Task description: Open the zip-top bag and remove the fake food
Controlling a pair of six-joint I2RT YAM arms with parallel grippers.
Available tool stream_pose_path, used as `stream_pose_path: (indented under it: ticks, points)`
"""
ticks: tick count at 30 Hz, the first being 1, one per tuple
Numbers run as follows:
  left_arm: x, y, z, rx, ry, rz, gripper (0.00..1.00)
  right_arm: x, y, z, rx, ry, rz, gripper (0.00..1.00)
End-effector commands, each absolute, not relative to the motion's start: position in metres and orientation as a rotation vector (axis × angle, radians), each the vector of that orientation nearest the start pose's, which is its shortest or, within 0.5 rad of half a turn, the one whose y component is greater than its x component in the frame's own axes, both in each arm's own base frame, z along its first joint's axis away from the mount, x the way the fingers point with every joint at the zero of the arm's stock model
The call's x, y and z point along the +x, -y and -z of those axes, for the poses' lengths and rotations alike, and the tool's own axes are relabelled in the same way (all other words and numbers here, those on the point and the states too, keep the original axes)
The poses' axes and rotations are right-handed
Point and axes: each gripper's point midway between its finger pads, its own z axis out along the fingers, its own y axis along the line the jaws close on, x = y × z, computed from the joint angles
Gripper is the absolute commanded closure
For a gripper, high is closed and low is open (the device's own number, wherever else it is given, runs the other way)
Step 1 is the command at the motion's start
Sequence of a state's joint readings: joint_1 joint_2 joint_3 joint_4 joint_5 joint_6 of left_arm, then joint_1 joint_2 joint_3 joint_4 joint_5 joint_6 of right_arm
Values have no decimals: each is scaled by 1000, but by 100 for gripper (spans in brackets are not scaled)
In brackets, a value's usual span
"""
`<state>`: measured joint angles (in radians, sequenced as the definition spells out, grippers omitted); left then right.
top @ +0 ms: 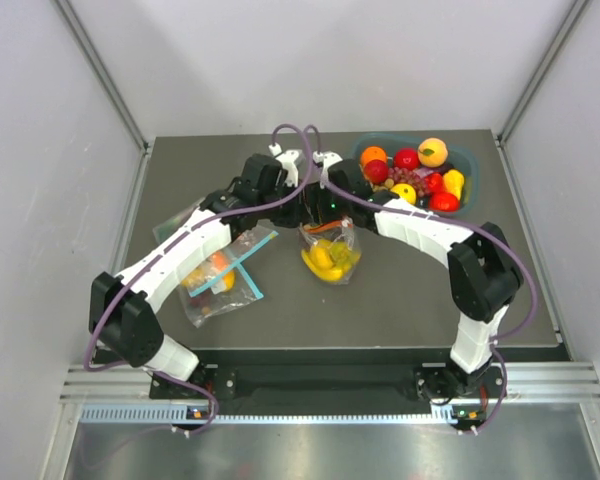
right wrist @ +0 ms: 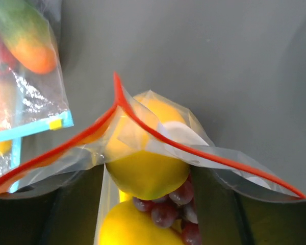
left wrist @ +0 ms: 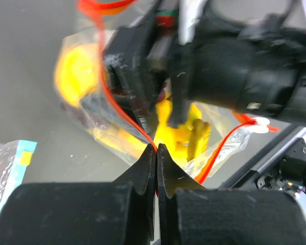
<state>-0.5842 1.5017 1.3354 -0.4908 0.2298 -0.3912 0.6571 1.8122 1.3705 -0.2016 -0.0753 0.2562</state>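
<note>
A clear, crinkly plastic zip-top bag (top: 332, 252) with a red-orange zip strip lies near the middle of a dark grey table (top: 400, 300), just in front of the two robot arms' wrists, which meet above it. The left gripper (left wrist: 156, 148) is fully closed, pinching the red-orange strip at one edge of the bag's mouth between its black fingertips. The right gripper (left wrist: 160, 115) reaches down at the mouth of the bag with its jaws spread apart; from its own camera the bag's lips lie over and between its two fingers, and it cannot be told whether either finger has hold of the plastic. The mouth of the bag gapes, the strip parted into a wide upside-down V, with a white label patch (right wrist: 178, 132) on one wall. The plastic fake food (right wrist: 143, 171) is inside the bag: a yellow lemon, dark purple grapes (right wrist: 168, 206) beneath it, and a yellow banana bunch (top: 322, 262). To the left, under the left arm, lie clear bags with teal-blue zip strips (top: 220, 280) holding small orange and red fruits. At the table's far right sits a dark teal tray (top: 470, 160) heaped with colourful plastic fruit.
</note>
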Motion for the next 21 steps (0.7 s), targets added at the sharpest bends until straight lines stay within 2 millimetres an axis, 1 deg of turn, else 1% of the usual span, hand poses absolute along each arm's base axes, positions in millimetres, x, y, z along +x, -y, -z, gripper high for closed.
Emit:
stream_pose_path:
  ticks: [1, 2, 3, 4, 5, 6, 7, 10, 12, 13, 15, 16, 20, 21]
  points:
    - [320, 295, -244, 421, -2201, 876, 100, 379, -348, -140, -554, -2192, -614, 48]
    - [324, 291, -242, 400, -2208, 867, 100, 378, -347, -145, -551, -2183, -615, 52]
    - [324, 289, -238, 392, -2221, 861, 100, 377, -346, -145, -553, -2182, -614, 58]
    - [326, 286, -239, 379, -2221, 857, 100, 376, -345, -148, -554, -2181, -612, 60]
    - [329, 282, -236, 356, -2231, 848, 100, 375, -343, -156, -552, -2169, -614, 63]
    - [330, 278, -236, 344, -2232, 844, 100, 373, -342, -159, -553, -2168, -611, 69]
    - [331, 276, -236, 336, -2230, 839, 100, 370, -339, -162, -552, -2174, -606, 70]
    - [337, 265, -238, 299, -2223, 811, 100, 362, -329, -183, -534, -2153, -605, 73]
    - [340, 258, -239, 277, -2221, 793, 100, 355, -322, -185, -530, -2170, -592, 76]
    - [341, 256, -238, 272, -2224, 789, 100, 351, -318, -195, -522, -2159, -593, 76]
    - [344, 250, -237, 247, -2229, 779, 100, 344, -310, -197, -521, -2178, -578, 76]
    - [344, 249, -237, 243, -2229, 777, 100, 341, -307, -207, -519, -2164, -581, 76]
    - [346, 249, -237, 231, -2222, 785, 100, 328, -298, -215, -541, -2192, -573, 76]
    - [346, 249, -236, 229, -2226, 785, 100, 322, -296, -213, -556, -2216, -577, 76]
